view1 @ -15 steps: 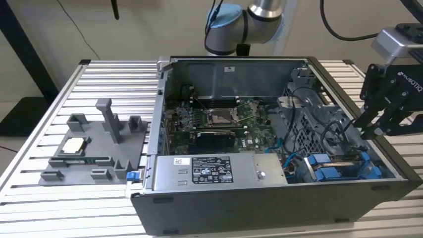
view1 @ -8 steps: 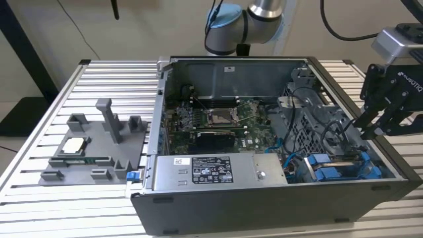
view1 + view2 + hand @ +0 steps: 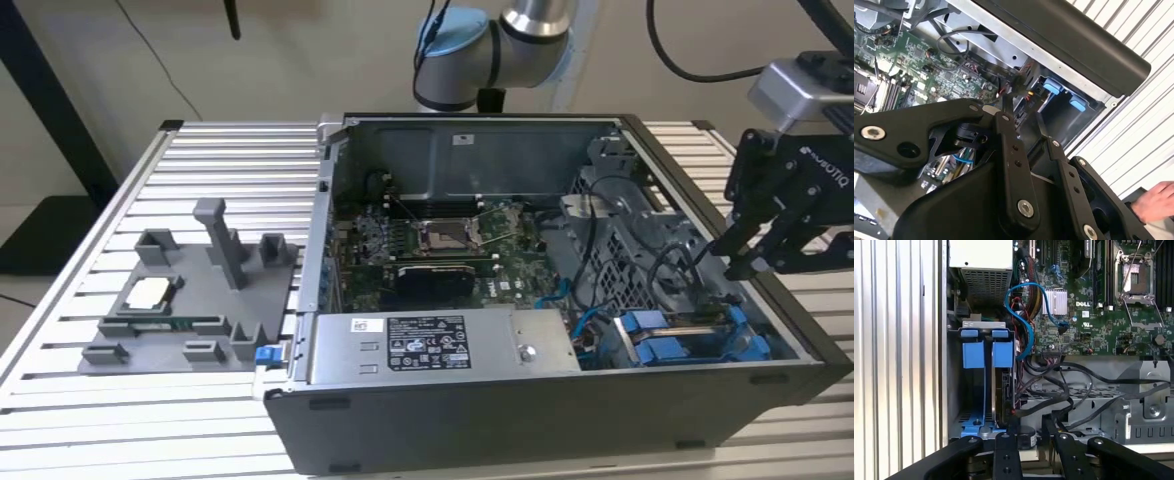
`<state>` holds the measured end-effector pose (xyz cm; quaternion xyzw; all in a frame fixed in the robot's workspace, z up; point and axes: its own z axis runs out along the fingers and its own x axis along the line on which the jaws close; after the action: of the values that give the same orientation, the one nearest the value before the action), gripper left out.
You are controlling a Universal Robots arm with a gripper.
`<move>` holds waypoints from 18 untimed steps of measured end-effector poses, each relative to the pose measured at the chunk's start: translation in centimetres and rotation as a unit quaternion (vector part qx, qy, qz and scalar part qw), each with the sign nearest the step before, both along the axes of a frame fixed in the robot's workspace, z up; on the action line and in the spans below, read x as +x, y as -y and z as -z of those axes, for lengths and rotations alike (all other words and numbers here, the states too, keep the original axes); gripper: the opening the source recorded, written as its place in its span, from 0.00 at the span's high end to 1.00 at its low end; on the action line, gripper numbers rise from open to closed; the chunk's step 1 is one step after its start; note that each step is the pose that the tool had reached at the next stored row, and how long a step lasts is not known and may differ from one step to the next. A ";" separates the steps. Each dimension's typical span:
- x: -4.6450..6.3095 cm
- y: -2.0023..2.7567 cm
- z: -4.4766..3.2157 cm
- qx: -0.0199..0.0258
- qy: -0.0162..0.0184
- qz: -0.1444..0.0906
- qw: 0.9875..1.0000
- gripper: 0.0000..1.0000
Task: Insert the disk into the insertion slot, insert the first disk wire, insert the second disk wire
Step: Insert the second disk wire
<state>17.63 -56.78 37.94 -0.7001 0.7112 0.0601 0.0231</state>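
Your gripper (image 3: 750, 262) hangs over the wall of the open case (image 3: 534, 420), on the far side of the disk from the power supply box (image 3: 427, 345). Its fingers (image 3: 1006, 455) are apart with nothing clamped between them. In the first wrist view black cables (image 3: 1074, 390) run just past the tips.

The disk (image 3: 1004, 390) stands on edge in its blue carrier, down in the bay just beside the power supply box, with two blue tabs at the end nearer the box. A blue cable (image 3: 1026, 310) loops from the motherboard (image 3: 1094, 315) toward the disk, close to the power supply box. You can't tell if it's plugged into the disk.

A grey fixture plate (image 3: 187, 300) sits on the slatted table (image 3: 80, 400) off the power supply box's other end, outside the case. In the second wrist view a person's hand (image 3: 1156, 200) is outside the case, well apart from the power supply box.
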 end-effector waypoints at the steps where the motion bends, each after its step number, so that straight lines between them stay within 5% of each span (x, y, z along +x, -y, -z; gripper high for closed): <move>1: 0.0 0.00 0.00 0.001 0.000 0.000 1.000 0.67; 6: 0.0 0.01 0.06 0.002 0.000 0.000 1.000 0.67; 12: 0.1 0.01 0.31 0.019 0.000 0.000 1.000 0.67; 18: 0.7 0.08 0.05 0.019 -0.003 0.000 1.000 0.67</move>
<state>18.37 -56.86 37.89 -0.6992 0.7100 0.0759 0.0344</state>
